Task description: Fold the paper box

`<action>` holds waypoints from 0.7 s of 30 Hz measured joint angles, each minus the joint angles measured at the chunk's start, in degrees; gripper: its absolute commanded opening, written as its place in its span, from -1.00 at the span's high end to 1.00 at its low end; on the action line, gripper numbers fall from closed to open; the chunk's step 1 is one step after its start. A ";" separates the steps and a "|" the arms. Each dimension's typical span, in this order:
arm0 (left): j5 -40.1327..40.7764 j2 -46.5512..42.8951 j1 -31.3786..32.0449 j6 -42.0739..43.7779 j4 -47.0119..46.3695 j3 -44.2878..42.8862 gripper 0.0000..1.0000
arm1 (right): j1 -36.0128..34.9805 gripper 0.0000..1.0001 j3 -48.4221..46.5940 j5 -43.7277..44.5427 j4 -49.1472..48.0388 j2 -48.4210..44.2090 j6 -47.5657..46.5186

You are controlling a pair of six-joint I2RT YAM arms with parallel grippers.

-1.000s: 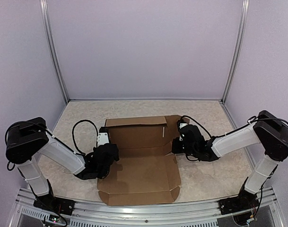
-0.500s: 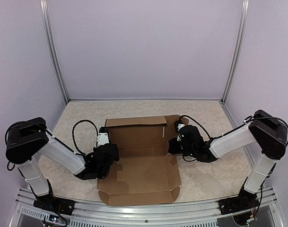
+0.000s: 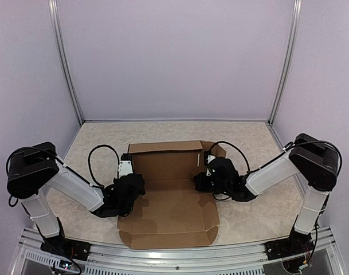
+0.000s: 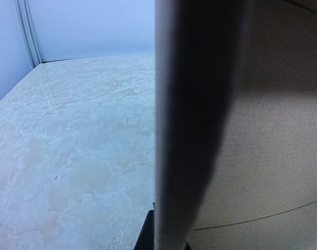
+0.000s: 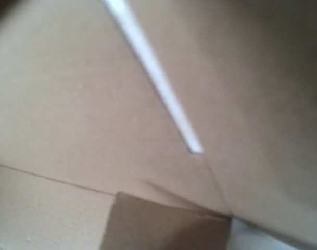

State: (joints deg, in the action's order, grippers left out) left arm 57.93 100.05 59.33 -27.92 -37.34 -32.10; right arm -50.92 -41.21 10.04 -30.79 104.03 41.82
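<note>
The paper box (image 3: 174,212) is lying opened out in the middle of the table (image 3: 100,143), its front flap reaching almost to the near edge and its rear panel tilting up toward the back wall; the step in hand looks to be raising the side walls along their creases. To do it well, the left side should be doing the steadying, bearing on the left edge of the sheet so the base is not sliding toward the left edge of the table; the right side should be pushing its flap inward squarely along the score line, low and near the crease, so the cardboard is hinging rather than buckling, with the slit (image 5: 158,83) and tabs lining up for tucking. The left gripper (image 3: 134,186) is sitting at the left edge of the box with its jaws pressed together; its wrist view is showing bare table beside very close cardboard, and whether a thin edge is caught between the jaws I cannot tell. The right gripper (image 3: 198,182) is likewise closed tight, seemingly holding nothing, its tips leaning against the raised flap at the box's right side.
</note>
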 measured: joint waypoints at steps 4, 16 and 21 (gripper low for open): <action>0.22 0.04 0.07 0.00 0.24 -0.07 1.00 | -0.35 1.00 -0.20 0.07 -1.46 1.22 0.76; 0.83 1.07 0.44 -0.02 0.55 -1.42 1.00 | -0.61 1.00 2.36 0.31 1.20 -4.61 0.90; 0.87 1.73 0.72 -0.35 0.98 -2.23 1.00 | -0.94 1.00 3.80 0.72 4.61 -11.30 -0.46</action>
State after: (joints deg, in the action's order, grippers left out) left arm 58.81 101.78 60.05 -28.27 -36.36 -34.33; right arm -51.86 -37.41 10.76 -26.17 92.73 41.36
